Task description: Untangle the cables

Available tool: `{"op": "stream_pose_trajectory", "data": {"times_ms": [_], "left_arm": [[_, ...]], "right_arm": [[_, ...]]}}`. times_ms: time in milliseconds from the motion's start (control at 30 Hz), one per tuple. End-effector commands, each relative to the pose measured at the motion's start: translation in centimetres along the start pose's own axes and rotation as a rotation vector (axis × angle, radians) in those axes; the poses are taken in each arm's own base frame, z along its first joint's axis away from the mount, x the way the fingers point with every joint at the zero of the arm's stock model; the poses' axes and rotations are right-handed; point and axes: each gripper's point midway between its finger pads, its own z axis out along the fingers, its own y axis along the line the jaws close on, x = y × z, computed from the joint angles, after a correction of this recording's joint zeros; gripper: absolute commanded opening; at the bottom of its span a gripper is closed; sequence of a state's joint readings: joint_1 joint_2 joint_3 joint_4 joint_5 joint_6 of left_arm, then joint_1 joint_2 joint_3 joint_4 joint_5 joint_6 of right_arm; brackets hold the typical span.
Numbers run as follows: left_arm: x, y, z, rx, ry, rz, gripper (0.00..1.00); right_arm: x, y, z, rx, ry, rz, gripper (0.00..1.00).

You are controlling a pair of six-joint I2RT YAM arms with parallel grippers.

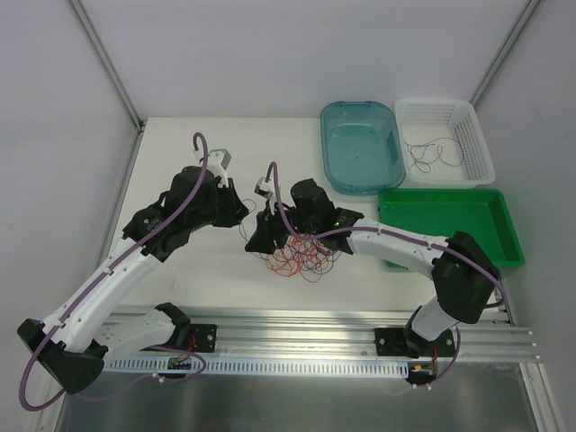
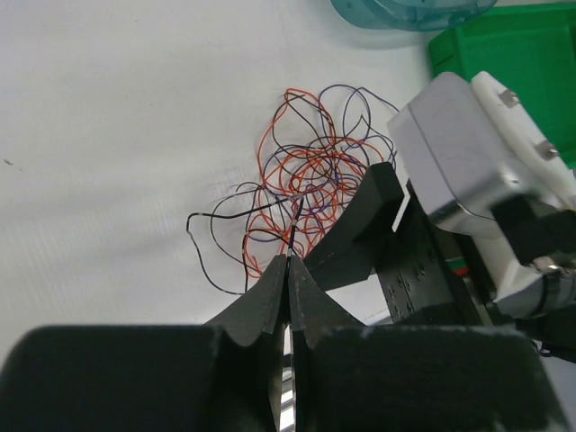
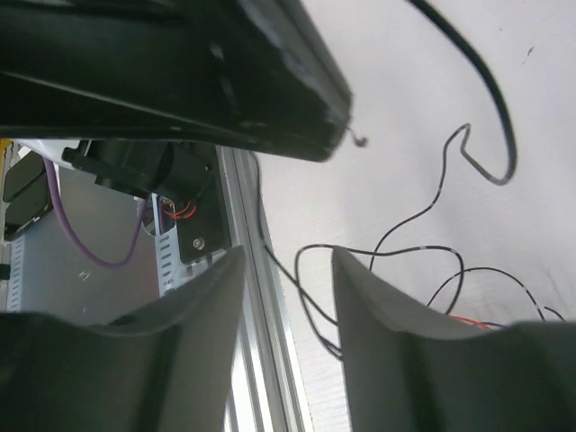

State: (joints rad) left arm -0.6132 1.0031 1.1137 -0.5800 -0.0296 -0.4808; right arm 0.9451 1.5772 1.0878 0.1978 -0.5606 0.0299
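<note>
Cables [image 2: 310, 184], hair-thin, limp and snag-prone: your left gripper [image 2: 288, 263] pinches one strand, your right gripper [image 3: 288, 270] stands spread, so take loose outer ends.

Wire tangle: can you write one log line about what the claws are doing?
left claw: shut on a strand of the wire tangle | right claw: open, at the tangle | tangle: bunched, not yet separated

No readable text or labels anywhere
</note>
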Motion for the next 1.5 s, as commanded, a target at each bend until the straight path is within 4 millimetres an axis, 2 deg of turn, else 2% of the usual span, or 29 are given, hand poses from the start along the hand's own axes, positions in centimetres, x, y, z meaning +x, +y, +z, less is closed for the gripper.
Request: {"op": "stream_pose_trajectory", "data": {"times_ms": [0,33,100,133,200,333,400,433,467,500,533,567,633,667,700,800,833,900,933,967,1033,1100,1167,1233,1267,1300,1367,1400,1467], "left_arm": [[-2.0,-0.8,-1.2,0.029,-0.079,-0.053,0.0],[-1.9,-0.9,-1.1,0.034,-0.074,-0.058,0.0],[-2.0,-1.2,-1.1,0.041,-0.07,-0.067,0.0],[-2.2,-1.3,-1.1,0.042,-0.071,-0.071,0.0],[-2.2,-1.1,-0.8,0.03,-0.07,-0.068,0.02],[-3.0,-0.6,-1.0,0.0,-0.101,-0.054,0.11],[-3.7,-0.5,-1.5,-0.011,-0.134,-0.051,0.2],[-4.1,-0.5,-1.7,-0.013,-0.146,-0.052,0.26],[-4.7,-0.8,-2.2,-0.006,-0.166,-0.049,0.38],[-5.1,-0.9,-2.6,0.0,-0.18,-0.044,0.48],[-5.9,-1.3,-3.1,0.011,-0.199,-0.025,0.56],[-6.2,-1.4,-3.4,0.016,-0.21,-0.018,0.68],[-7.2,-1.8,-4.5,0.032,-0.244,0.019,0.76],[-7.4,-1.8,-4.8,0.034,-0.255,0.032,0.79],[-7.8,-1.8,-5.4,0.034,-0.274,0.052,0.84],[-8.3,-0.9,-6.3,-0.002,-0.317,0.097,0.89],[-8.3,-0.2,-6.0,-0.035,-0.326,0.106,0.89],[-8.1,0.8,-5.8,-0.079,-0.331,0.15,0.91],[-7.5,1.5,-5.1,-0.102,-0.314,0.168,0.92],[-7.4,2.4,-4.5,-0.146,-0.312,0.179,0.93],[-6.2,3.9,-3.1,-0.202,-0.268,0.213,0.98],[-5.3,5.1,-1.8,-0.242,-0.221,0.229,0.99],[-4.0,6.6,-0.3,-0.29,-0.166,0.245,0.99],[-2.8,8.3,0.8,-0.34,-0.121,0.252,0.99],[-2.3,8.9,1.4,-0.362,-0.098,0.249,0.99],[-1.8,9.4,1.8,-0.37,-0.081,0.243,0.99],[-0.5,10.8,2.6,-0.399,-0.041,0.23,0.99],[-0.2,11.3,2.8,-0.409,-0.036,0.222,0.99],[1.1,12.5,3.4,-0.433,0.007,0.219,0.99]], "right_arm": [[-1.1,0.2,0.2,0.0,-0.036,-0.048,0.44],[-1.3,0.1,0.2,0.007,-0.038,-0.047,0.35],[-1.2,0.0,-0.1,0.018,-0.032,-0.074,0.23],[-1.3,-0.2,-0.3,0.032,-0.033,-0.084,0.12],[-1.5,-0.1,-0.9,0.049,-0.034,-0.096,0.01],[-2.1,-0.7,-2.3,0.134,-0.017,-0.135,0.01],[-2.7,-0.8,-3.7,0.18,-0.001,-0.164,0.01],[-3.1,-1.2,-4.4,0.223,-0.003,-0.173,0.01],[-2.9,-1.4,-5.1,0.248,0.022,-0.178,0.01],[-3.7,-1.3,-5.7,0.263,0.01,-0.192,0.01],[-4.7,-1.5,-6.9,0.303,-0.014,-0.202,0.01],[-4.7,-1.6,-7.7,0.324,0.003,-0.195,0.01],[-7.2,-1.3,-9.9,0.367,-0.045,-0.23,0.01],[-7.3,-1.3,-10.9,0.389,-0.033,-0.229,0.01],[-9.4,-0.6,-12.0,0.403,-0.072,-0.263,0.01],[-12.1,-0.2,-15.6,0.488,-0.114,-0.309,0.01],[-14.1,0.4,-17.2,0.529,-0.163,-0.336,0.01],[-15.8,0.7,-19.6,0.585,-0.202,-0.357,0.01],[-17.5,1.1,-21.4,0.625,-0.249,-0.38,0.01],[-18.1,0.9,-22.4,0.657,-0.26,-0.38,0.01],[-20.2,0.1,-26.0,0.785,-0.326,-0.391,0.01],[-21.6,-1.2,-29.3,0.908,-0.38,-0.378,0.01],[-22.9,-1.5,-31.7,0.972,-0.434,-0.375,0.01],[-23.9,-3.0,-34.9,1.095,-0.497,-0.358,0.01],[-24.0,-3.7,-35.7,1.132,-0.502,-0.359,0.01],[-24.2,-5.0,-37.7,1.211,-0.521,-0.342,0.01],[-24.6,-6.8,-39.3,1.275,-0.538,-0.331,0.01],[-24.6,-8.0,-41.2,1.332,-0.547,-0.319,0.01],[-25.2,-10.0,-42.8,1.383,-0.572,-0.313,0.01]]}}
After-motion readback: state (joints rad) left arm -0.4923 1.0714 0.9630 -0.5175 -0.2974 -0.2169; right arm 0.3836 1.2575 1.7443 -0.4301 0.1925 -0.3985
